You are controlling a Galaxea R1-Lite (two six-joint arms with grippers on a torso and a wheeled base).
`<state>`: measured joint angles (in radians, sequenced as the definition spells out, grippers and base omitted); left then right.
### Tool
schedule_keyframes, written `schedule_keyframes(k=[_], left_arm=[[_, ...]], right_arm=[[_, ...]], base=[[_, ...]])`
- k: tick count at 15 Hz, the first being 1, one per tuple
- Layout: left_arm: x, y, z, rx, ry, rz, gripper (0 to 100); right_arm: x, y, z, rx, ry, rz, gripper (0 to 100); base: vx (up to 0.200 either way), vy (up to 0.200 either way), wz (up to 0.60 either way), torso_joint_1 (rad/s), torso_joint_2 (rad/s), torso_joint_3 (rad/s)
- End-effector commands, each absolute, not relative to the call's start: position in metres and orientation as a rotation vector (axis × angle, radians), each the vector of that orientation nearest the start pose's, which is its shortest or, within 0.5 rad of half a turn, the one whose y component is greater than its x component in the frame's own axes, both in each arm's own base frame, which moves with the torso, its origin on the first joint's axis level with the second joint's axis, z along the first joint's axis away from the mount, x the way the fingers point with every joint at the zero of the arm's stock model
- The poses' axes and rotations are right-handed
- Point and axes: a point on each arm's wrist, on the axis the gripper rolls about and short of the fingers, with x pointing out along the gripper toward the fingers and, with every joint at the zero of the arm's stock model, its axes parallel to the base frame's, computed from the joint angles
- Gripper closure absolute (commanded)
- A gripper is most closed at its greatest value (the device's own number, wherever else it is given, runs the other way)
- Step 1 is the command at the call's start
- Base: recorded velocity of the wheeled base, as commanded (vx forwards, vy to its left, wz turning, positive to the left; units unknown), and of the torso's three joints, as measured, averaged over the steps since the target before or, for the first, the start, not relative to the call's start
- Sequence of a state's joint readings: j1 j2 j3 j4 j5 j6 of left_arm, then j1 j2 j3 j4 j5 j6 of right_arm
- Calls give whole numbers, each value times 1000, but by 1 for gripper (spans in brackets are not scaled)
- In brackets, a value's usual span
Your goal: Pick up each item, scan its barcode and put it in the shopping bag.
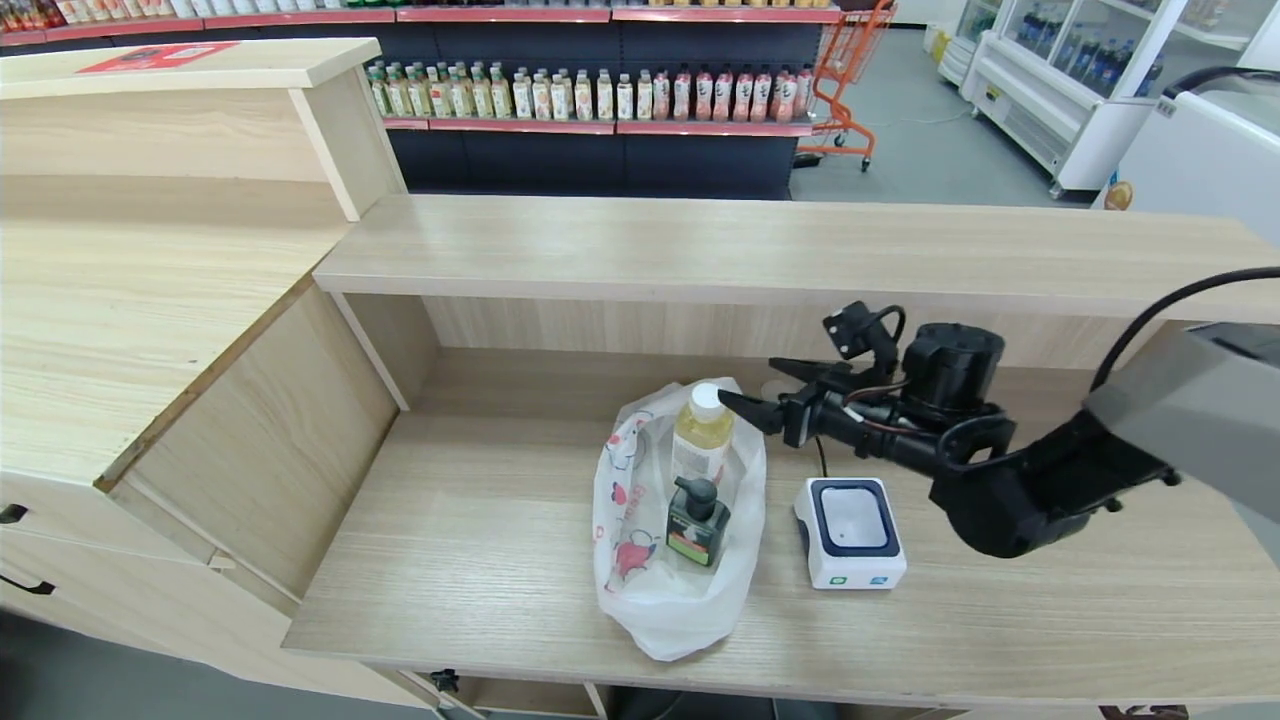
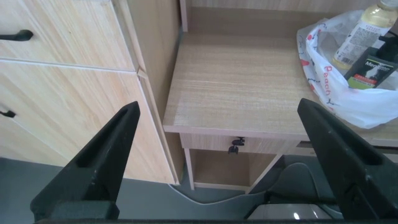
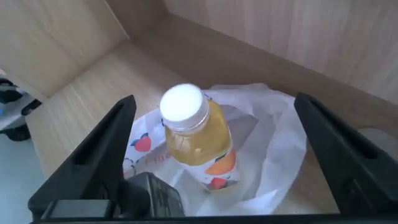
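Two items in the red-printed white plastic shopping bag [image 1: 640, 590], a white-capped yellow drink bottle [image 1: 702, 435] and a dark pump bottle [image 1: 697, 522], white boxy scanner [image 1: 850, 532] just beside, my right gripper [image 1: 746, 382] released near that drink bottle, my left gripper [image 2: 217, 168] spread wide before the wooden counter [image 1: 480, 520].

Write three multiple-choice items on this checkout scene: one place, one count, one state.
1. Relative to the shopping bag, the scanner stands: A) inside it; B) on the robot's right of it; C) under it.
2. Items in the bag: A) one; B) two; C) four.
3. The right gripper is: A) open; B) shut on the scanner; C) shut on the bag.
Key: 1B, it sits on the counter beside the bag; 2B, a juice bottle and a pump bottle lie inside; 3A, its jaws stand apart.
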<state>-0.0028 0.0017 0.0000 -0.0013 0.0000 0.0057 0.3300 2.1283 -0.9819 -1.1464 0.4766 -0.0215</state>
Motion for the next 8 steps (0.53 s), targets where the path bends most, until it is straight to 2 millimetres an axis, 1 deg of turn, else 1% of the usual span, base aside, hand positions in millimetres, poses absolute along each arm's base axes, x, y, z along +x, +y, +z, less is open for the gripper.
schedule_keyframes(k=[1,2,3,4,5,6,7,8], left_arm=[[-23,0,76,6,0,-2,0],[-23,0,76,6,0,-3,0],[-23,0,76,6,0,-3,0],[-23,0,76,6,0,-3,0],[-23,0,76,6,0,-3,0],[-23,0,76,6,0,-3,0],[-23,0,76,6,0,-3,0],[-23,0,76,6,0,-2,0]], right_arm=[[337,96,183,-3,-52,732,0],[309,69,205,4,-3,670,0],[283,52,220,21,23,627,0],[256,41,230,44,50,591,0],[218,30,235,41,75,516,0],[189,25,233,16,66,418,0],[158,20,225,8,55,323,0],[127,15,210,7,48,265,0]], base=[[0,0,0,0,0,0],[0,0,0,0,0,0],[0,0,0,0,0,0],[0,0,0,0,0,0],[0,0,0,0,0,0],[0,0,0,0,0,0],[0,0,0,0,0,0],[0,0,0,0,0,0]])
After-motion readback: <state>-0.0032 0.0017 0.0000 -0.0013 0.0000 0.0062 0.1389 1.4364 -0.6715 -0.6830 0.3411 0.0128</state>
